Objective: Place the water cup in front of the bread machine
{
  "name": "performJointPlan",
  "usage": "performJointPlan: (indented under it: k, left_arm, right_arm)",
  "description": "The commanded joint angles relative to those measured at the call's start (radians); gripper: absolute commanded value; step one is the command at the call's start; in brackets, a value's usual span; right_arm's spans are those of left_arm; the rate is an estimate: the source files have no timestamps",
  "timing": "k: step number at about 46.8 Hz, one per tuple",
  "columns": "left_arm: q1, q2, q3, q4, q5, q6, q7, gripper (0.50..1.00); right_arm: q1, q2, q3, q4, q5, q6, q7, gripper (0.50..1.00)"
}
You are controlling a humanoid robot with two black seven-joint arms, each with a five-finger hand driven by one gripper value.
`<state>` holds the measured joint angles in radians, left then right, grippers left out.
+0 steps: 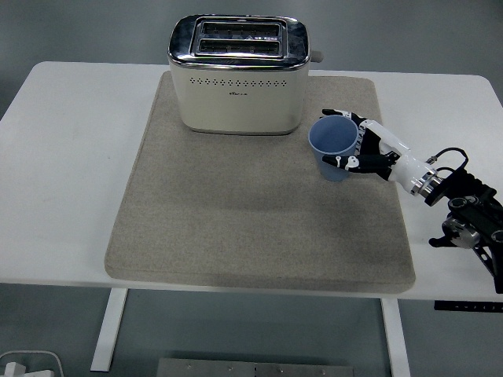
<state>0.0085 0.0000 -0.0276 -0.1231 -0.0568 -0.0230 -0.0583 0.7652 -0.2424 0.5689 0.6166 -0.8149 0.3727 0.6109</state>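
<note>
A light blue cup (pixel 333 147) stands upright but leaning slightly left on the grey mat (pixel 236 228), just right of the toaster's front corner. My right hand (pixel 363 146) comes in from the right edge and has its fingers wrapped around the cup's right side, thumb at the front and fingertips over the far rim. The cream and chrome bread machine (pixel 238 75) sits at the back of the mat, slots facing up. The left arm does not show.
The mat covers the middle of the white table (pixel 63 157). Bare mat stretches in front of the bread machine. My right forearm and its cables (pixel 464 208) lie over the table's right side near the edge.
</note>
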Motion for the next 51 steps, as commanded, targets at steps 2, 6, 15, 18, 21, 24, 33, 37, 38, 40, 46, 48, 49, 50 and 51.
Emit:
performJointPlan:
  k: [2,6,15,18,21,24,33,37,38,40,46,48,49,50,51]
  left_arm:
    - [0.001,0.000,0.000,0.000,0.000,0.000,0.000,1.000]
    - [-0.001,0.000,0.000,-0.001,0.000,0.000,0.000,1.000]
    - [0.001,0.000,0.000,0.000,0.000,0.000,0.000,1.000]
    - [0.001,0.000,0.000,0.000,0.000,0.000,0.000,1.000]
    - [-0.001,0.000,0.000,0.000,0.000,0.000,0.000,1.000]
    - [0.001,0.000,0.000,0.000,-0.001,0.000,0.000,1.000]
    - [-0.001,0.000,0.000,0.000,0.000,0.000,0.000,1.000]
    - [0.001,0.000,0.000,-0.001,0.000,0.000,0.000,1.000]
    - [-0.001,0.000,0.000,0.000,0.000,0.000,0.000,1.000]
    - [0.001,0.000,0.000,0.000,0.000,0.000,0.000,1.000]
    - [0.001,0.000,0.000,-0.001,0.000,0.000,0.000,1.000]
    - [0.001,0.000,0.000,0.000,0.000,0.000,0.000,1.000]
    - [-0.001,0.000,0.000,0.000,0.000,0.000,0.000,1.000]
    - [0.001,0.000,0.000,0.000,0.000,0.000,0.000,1.000]
    - [-0.001,0.000,0.000,0.000,0.000,0.000,0.000,1.000]
  right_arm:
    - [0.000,0.000,0.000,0.000,-0.016,0.000,0.000,0.785]
    - [0.000,0.002,0.000,0.000,-0.017,-0.001,0.000,0.785]
    - [0.013,0.003,0.000,0.000,-0.017,0.002,0.000,0.758]
    - [0.014,0.003,0.000,0.000,-0.017,0.002,0.000,0.707]
    - [0.016,0.002,0.000,0.000,-0.017,0.008,0.000,0.670]
    - [0.016,0.003,0.002,0.002,-0.015,0.009,0.000,0.642]
    - [0.016,0.005,0.002,0.032,-0.013,0.008,0.000,0.588]
    - [0.016,0.006,0.002,0.046,-0.012,0.008,0.000,0.586]
    - [0.016,0.006,0.002,0.049,-0.012,0.008,0.000,0.586]
    - [0.017,0.012,0.002,0.052,-0.012,0.008,0.000,0.586]
    - [0.032,0.031,0.000,0.052,-0.012,0.008,0.000,0.586]
    - [0.034,0.035,0.000,0.052,-0.010,0.008,0.000,0.586]
    - [0.036,0.040,0.000,0.052,-0.010,0.009,0.000,0.586]
    - [0.036,0.046,0.000,0.052,-0.010,0.011,0.000,0.586]
    - [0.037,0.051,0.000,0.052,-0.010,0.011,0.000,0.586]
